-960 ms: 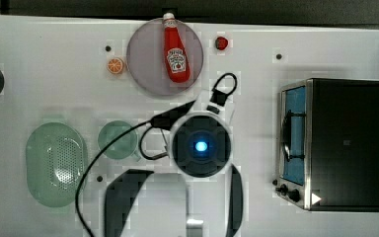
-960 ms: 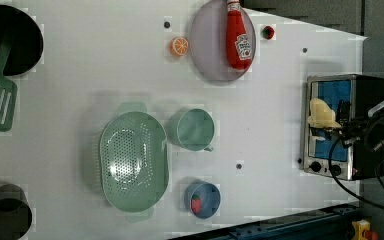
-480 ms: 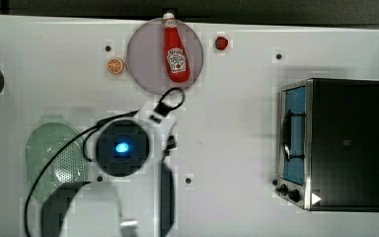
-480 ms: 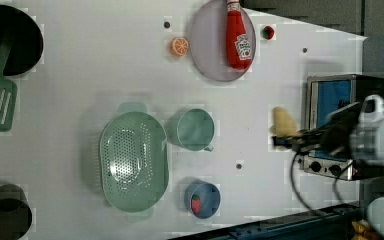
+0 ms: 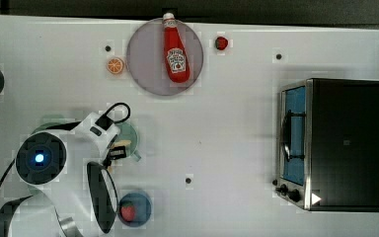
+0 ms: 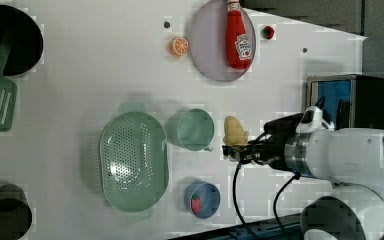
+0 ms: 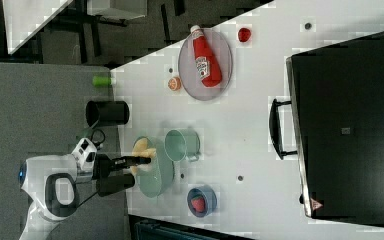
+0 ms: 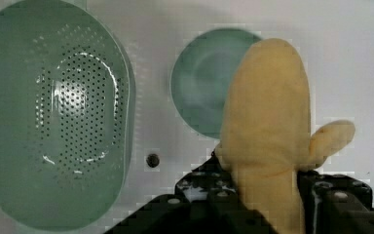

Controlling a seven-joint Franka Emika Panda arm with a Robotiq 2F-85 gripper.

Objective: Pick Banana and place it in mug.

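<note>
The pale-yellow banana (image 6: pixel 234 131) hangs above the table with my gripper (image 6: pixel 236 150) shut on its lower end. It is also clear close up, the banana (image 8: pixel 268 131) rising from between the black fingers (image 8: pixel 336 204). The teal-green mug (image 6: pixel 195 129) stands upright on the white table, just off the banana on the left view's left. In the top view the banana (image 5: pixel 122 144) sits at the mug's (image 5: pixel 130 134) rim, with the arm covering part of the mug. In the right view the banana (image 7: pixel 142 147) shows beside the mug (image 7: pixel 180 144).
A pale-green perforated basket (image 6: pixel 132 160) lies beside the mug. A blue bowl (image 6: pixel 202 198) holds a strawberry. A ketchup bottle (image 6: pixel 239 35) lies on a grey plate (image 6: pixel 207 55), by an orange slice (image 6: pixel 178 46). A toaster oven (image 5: pixel 345 143) stands at the top view's right.
The arm has swung from near the toaster oven across the table to the mug, leftward in the top view, carrying the banana with it.
</note>
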